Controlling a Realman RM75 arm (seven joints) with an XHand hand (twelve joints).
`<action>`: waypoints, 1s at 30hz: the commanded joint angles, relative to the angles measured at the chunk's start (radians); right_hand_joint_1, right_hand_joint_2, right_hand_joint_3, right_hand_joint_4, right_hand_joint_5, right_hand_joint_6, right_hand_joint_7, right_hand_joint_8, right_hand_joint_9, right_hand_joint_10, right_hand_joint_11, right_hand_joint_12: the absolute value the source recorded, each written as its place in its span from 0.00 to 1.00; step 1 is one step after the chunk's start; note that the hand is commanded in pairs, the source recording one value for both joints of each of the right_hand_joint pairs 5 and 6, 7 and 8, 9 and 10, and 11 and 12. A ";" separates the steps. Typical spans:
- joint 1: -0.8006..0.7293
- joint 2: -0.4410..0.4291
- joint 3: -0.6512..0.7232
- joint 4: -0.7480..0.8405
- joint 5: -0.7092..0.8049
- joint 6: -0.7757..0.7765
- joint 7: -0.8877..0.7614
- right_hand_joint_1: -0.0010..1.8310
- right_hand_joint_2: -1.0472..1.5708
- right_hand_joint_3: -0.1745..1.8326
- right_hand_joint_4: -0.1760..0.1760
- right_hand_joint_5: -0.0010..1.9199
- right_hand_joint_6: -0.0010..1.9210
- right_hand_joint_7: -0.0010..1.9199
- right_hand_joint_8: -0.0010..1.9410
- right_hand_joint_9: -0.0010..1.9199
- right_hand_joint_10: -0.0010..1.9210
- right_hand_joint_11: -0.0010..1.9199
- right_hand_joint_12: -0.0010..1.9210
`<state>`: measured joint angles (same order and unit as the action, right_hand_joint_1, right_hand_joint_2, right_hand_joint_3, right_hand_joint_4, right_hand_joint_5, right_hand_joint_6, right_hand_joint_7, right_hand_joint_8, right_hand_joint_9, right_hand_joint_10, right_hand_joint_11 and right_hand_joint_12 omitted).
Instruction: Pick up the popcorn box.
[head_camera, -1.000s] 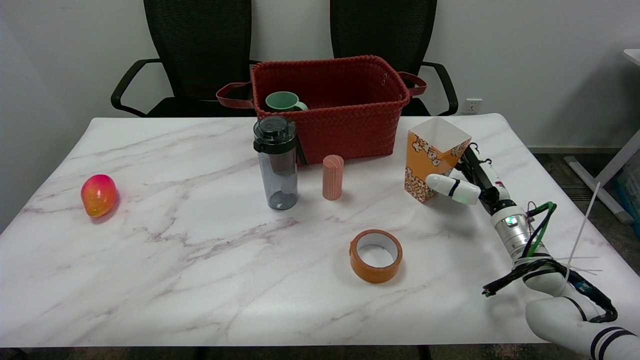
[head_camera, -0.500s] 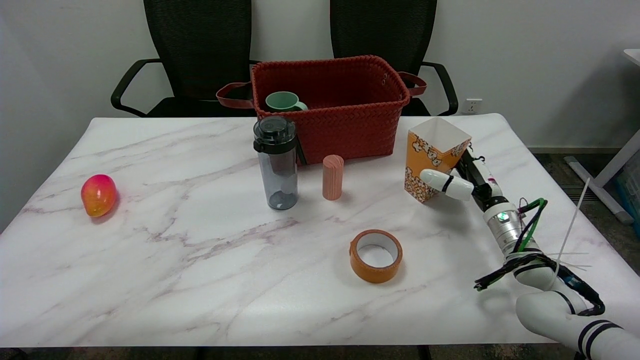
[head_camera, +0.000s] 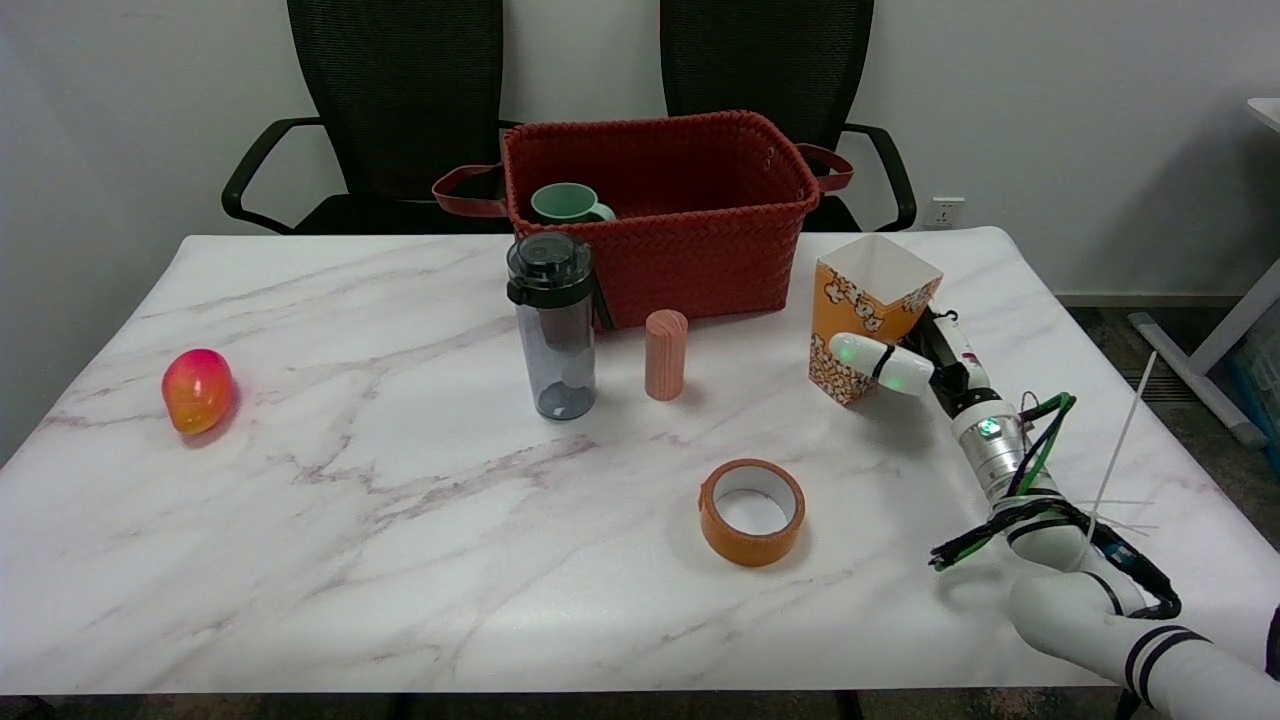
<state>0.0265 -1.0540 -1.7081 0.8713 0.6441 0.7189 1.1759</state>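
Counted on the marble table: one popcorn box, one tape roll, one wooden cylinder, one water bottle, one mango, one red basket holding one green mug. Two chairs beyond.
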 joint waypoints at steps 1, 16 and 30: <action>0.044 -0.023 -0.002 -0.043 0.009 0.011 0.006 0.43 0.60 0.03 0.50 0.00 0.00 0.07 0.07 0.16 0.16 0.25 0.25; 0.030 -0.026 0.000 -0.037 0.101 0.113 0.007 0.50 0.59 0.00 0.50 0.08 0.08 0.25 0.25 0.30 0.30 0.42 0.42; 0.015 -0.029 0.000 -0.032 0.110 0.113 0.034 0.56 0.58 0.00 0.50 0.21 0.21 0.45 0.45 0.47 0.47 0.71 0.71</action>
<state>0.0521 -1.0786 -1.7092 0.8368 0.7291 0.8080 1.1858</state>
